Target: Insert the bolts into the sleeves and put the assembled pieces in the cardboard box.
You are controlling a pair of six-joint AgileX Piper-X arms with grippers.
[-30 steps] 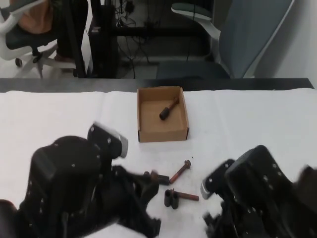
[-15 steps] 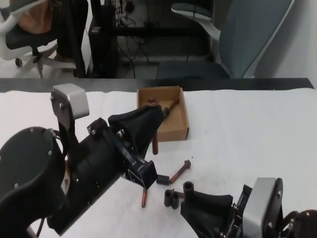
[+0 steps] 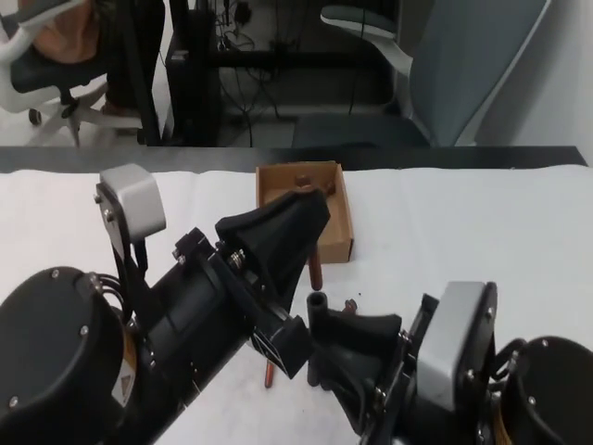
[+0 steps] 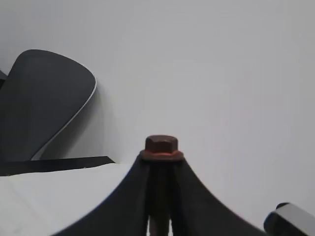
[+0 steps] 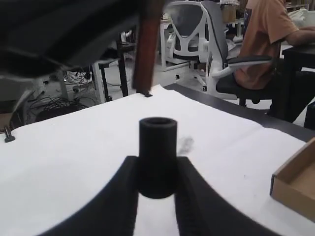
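Observation:
My left gripper (image 3: 310, 232) is shut on a rusty bolt (image 3: 315, 265) that it holds upright, head up, in front of the cardboard box (image 3: 339, 232). In the left wrist view the bolt's hex head (image 4: 161, 146) stands just above the gripper (image 4: 160, 169). Just below and beside the bolt's lower end, my right gripper (image 3: 324, 326) is shut on a black sleeve (image 3: 318, 304) with its bore facing up. The right wrist view has the sleeve (image 5: 157, 152) upright in the gripper (image 5: 157, 179), with the bolt's shaft (image 5: 147, 49) hanging above and behind it.
A loose bolt (image 3: 269, 374) lies on the white bench between the arms, and another bolt's head (image 3: 351, 303) shows by the right gripper. The left arm hides part of the box. A corner of the box (image 5: 295, 187) is near the right gripper.
Both arms have come up from the bench. The left gripper has lifted the bolt and shifted right. The right gripper has risen with the sleeve to just under the bolt.

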